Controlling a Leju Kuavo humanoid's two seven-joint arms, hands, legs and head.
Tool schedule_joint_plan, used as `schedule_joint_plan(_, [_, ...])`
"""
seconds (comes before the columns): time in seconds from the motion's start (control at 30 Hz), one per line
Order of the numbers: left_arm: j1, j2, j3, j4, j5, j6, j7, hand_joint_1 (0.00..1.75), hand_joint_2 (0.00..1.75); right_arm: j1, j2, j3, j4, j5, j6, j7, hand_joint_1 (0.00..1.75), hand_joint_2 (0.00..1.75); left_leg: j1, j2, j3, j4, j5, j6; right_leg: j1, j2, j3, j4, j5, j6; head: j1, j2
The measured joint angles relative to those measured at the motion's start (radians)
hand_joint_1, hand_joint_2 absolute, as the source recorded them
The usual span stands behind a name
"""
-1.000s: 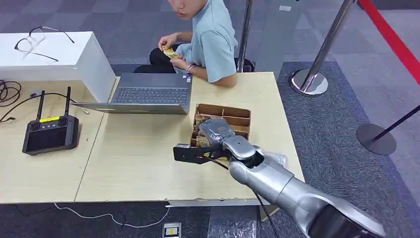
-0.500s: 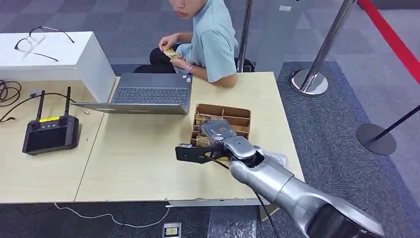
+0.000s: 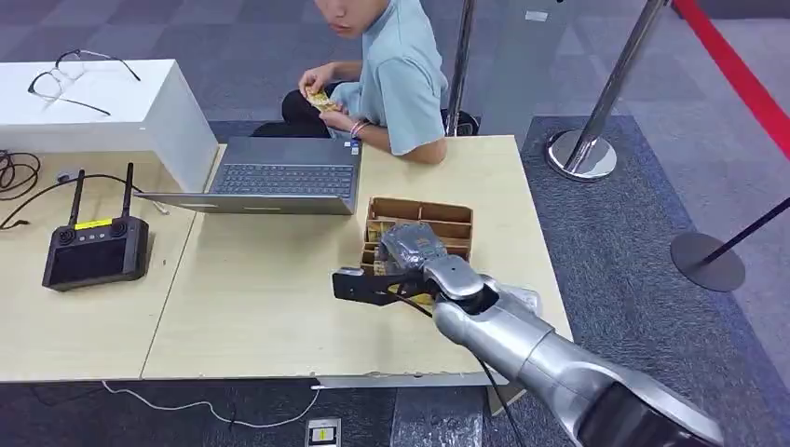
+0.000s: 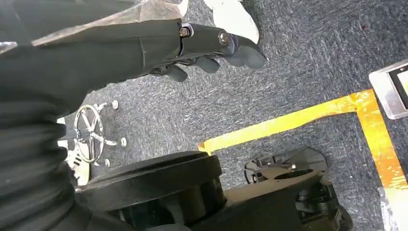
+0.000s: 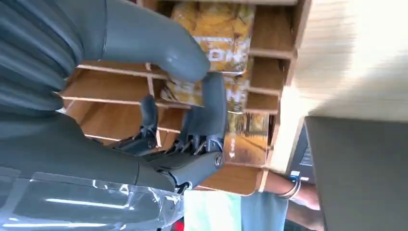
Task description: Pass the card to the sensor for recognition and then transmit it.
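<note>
Pale worktop [image 3: 261,307] carries a compartmented wooden box [image 3: 438,212]; inside it, the right hand [image 5: 187,96] pinches a yellow card [image 5: 216,33]. Neighbouring cards could lift too; the dividers might snag the fingers.

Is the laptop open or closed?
Open. The laptop stands with its screen raised on the table, its keyboard facing up.

— What carries everything here?
— A pale wooden table [image 3: 261,298] spanning the left and centre of the frame.
— What rests on it?
— A white box [image 3: 140,112] at upper left, an open laptop [image 3: 279,177] at upper centre, a black controller [image 3: 93,251] with two antennas at left, cables [image 3: 14,172] at the far left edge, and a wooden divided tray [image 3: 447,219] right of centre.
</note>
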Motion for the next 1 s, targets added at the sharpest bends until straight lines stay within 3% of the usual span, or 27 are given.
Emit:
schedule_joint_plan(0.17, [0.0,0.0,0.0,0.0,0.0,0.003,0.0,0.0,1.75,0.001,-0.001,0.0,0.001,0.0,-0.002,0.0,1.29,1.75,0.0,0.0,0.001,0.0,0.0,0.0,0.0,0.0,0.0,0.0,0.0,0.0,0.0,0.0])
schedule_joint_plan(0.73, [0.0,0.0,0.0,0.0,0.002,0.008,0.0,0.0,1.75,0.007,-0.008,-0.001,0.004,0.0,-0.011,0.0,1.68,1.75,0.0,0.0,0.005,0.0,0.0,0.0,0.0,0.0,0.005,0.0,0.0,0.0,0.0,0.0])
schedule_joint_plan(1.0, [0.0,0.0,0.0,0.0,0.003,0.008,-0.003,0.0,1.75,0.006,-0.014,-0.005,-0.011,0.005,-0.028,0.003,1.75,1.75,0.0,0.0,0.005,0.0,0.0,0.0,0.0,0.0,0.005,0.0,0.0,0.0,0.0,0.0])
